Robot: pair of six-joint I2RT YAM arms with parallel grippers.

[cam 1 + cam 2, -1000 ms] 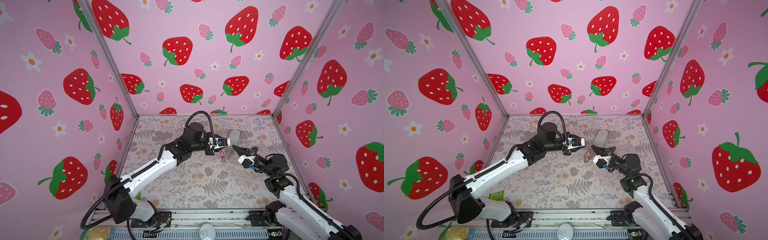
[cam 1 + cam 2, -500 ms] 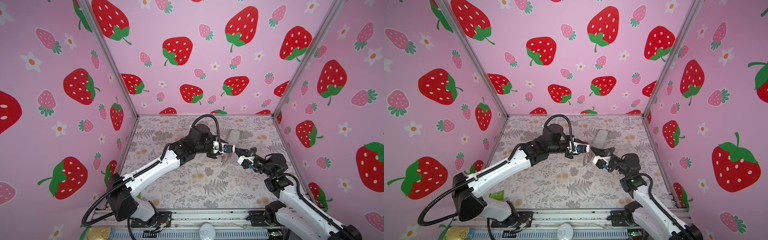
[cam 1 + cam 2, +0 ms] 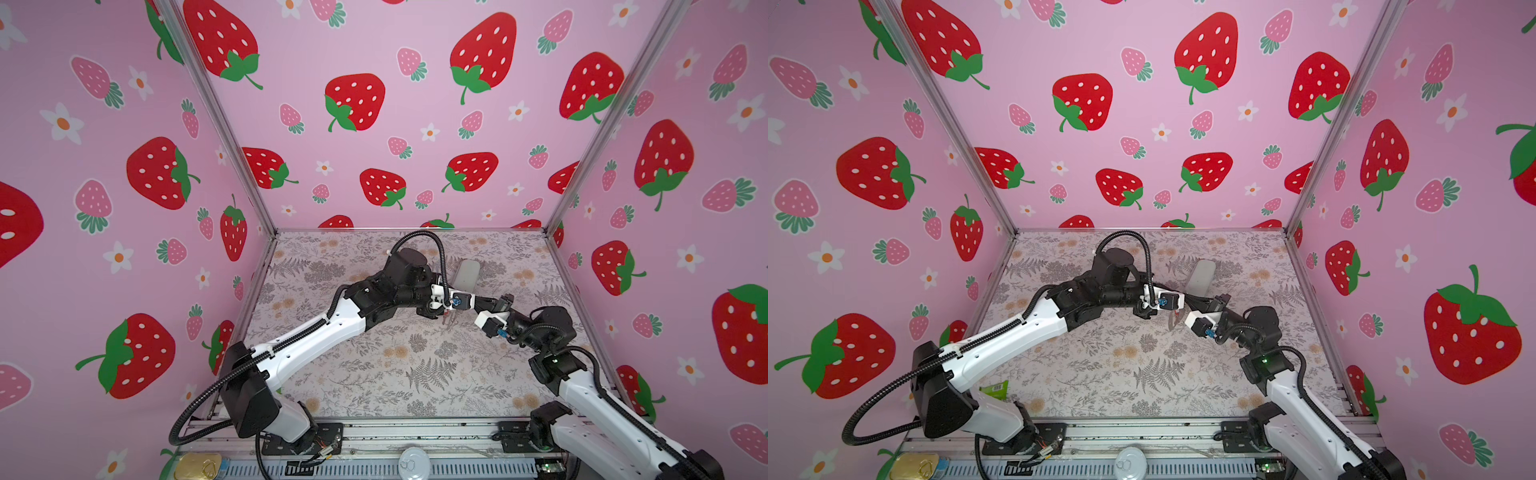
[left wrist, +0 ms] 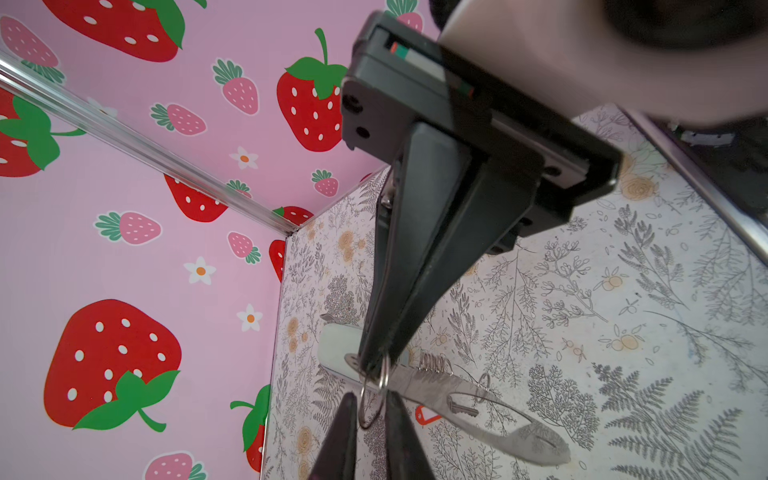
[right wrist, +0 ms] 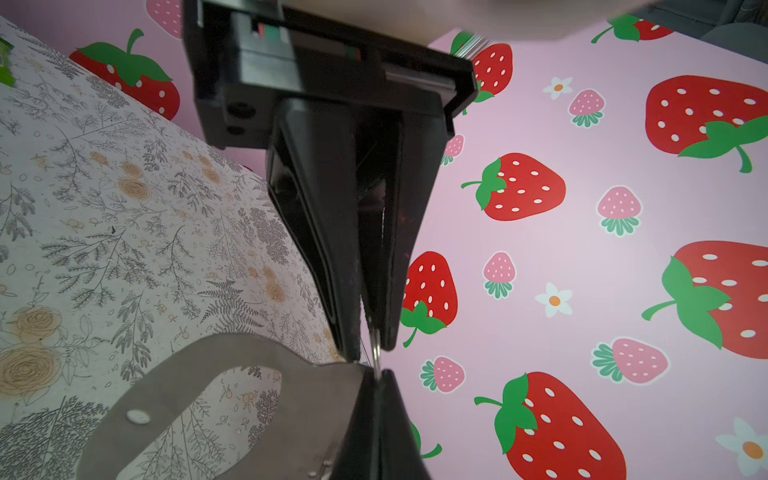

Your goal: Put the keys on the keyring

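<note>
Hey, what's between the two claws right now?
A silver ring of the keyring, running from left claw to right claw; the left wrist view shows it.

Bright, even light, soft faint shadows, wide-angle bending at edges, wrist views blurred close up

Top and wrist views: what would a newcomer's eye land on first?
Pink walls covered in big red strawberries box in the floral-print table. Mid-table, the left gripper and right gripper meet tip to tip, the right one pinching a silver ring of the taupe-grey oval strap keyring. A small dark metal key with a red tag lies below.
</note>
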